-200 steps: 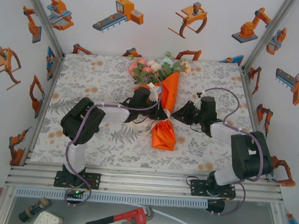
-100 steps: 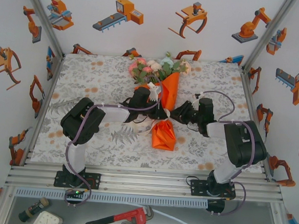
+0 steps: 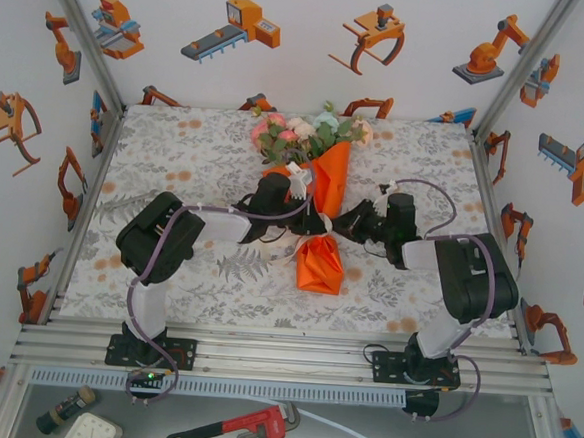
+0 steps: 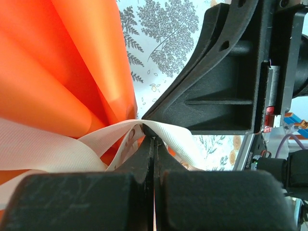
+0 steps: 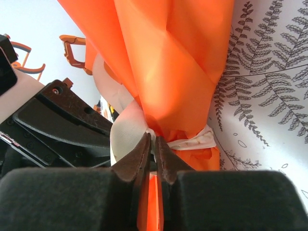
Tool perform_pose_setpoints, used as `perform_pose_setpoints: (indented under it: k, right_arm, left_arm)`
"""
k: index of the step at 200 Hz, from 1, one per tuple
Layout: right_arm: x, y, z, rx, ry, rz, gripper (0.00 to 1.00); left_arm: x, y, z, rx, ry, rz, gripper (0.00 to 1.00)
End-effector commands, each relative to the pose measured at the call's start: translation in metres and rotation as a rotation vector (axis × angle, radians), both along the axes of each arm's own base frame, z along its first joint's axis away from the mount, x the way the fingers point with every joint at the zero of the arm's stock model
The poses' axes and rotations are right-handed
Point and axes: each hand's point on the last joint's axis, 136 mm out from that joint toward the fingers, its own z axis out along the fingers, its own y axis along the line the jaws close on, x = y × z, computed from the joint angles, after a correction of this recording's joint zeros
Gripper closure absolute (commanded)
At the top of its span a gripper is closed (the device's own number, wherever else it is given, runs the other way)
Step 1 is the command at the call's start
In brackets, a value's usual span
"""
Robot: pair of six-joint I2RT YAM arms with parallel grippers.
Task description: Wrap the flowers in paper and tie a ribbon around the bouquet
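Observation:
The bouquet lies mid-table in the top view: pink, white and green flowers (image 3: 303, 135) at the far end, and orange paper (image 3: 331, 177) pinched to a waist, flaring again below. The cream ribbon (image 3: 297, 175) circles that waist. My left gripper (image 3: 310, 220) meets the waist from the left and my right gripper (image 3: 343, 223) from the right. In the left wrist view the left gripper (image 4: 154, 138) is shut on the ribbon (image 4: 48, 150) beside the paper (image 4: 72, 57). In the right wrist view the right gripper (image 5: 154, 139) is pinched on the ribbon (image 5: 126, 126) under the paper (image 5: 168, 57).
The two grippers nearly touch at the waist: the right gripper's black body (image 4: 221, 86) looms in the left wrist view, the left one's body (image 5: 62, 120) in the right wrist view. The printed tablecloth (image 3: 176, 151) is walled on three sides. A red wrench (image 3: 237, 426) lies below the rail.
The right gripper's jaws have closed onto the ribbon at the waist, and the right arm has edged slightly left toward the bouquet. The left gripper has kept its grip and place.

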Motion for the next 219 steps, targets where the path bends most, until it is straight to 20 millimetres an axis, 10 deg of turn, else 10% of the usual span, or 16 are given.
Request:
perform_pose_setpoints:
  k: [1, 64, 109, 178, 219]
  right_arm:
    - [0.004, 0.008, 0.015, 0.053, -0.039, 0.013, 0.93]
    - [0.006, 0.001, 0.016, 0.034, -0.067, -0.026, 1.0]
    - [0.007, -0.001, 0.014, 0.002, -0.073, -0.033, 1.0]
    - [-0.006, 0.012, 0.033, -0.149, -0.128, 0.057, 1.0]
    - [-0.005, 0.018, 0.041, -0.173, -0.154, 0.067, 1.0]
  left_arm:
    - [-0.002, -0.005, 0.037, -0.092, -0.059, -0.018, 1.0]
    - [0.004, 0.028, 0.042, -0.059, -0.087, 0.086, 0.61]
    - [0.008, 0.06, 0.055, -0.103, -0.044, 0.156, 0.53]
    - [0.033, 0.054, 0.073, 0.091, -0.018, 0.378, 0.28]
    - [0.03, 0.044, 0.05, 0.219, 0.049, 0.317, 0.42]
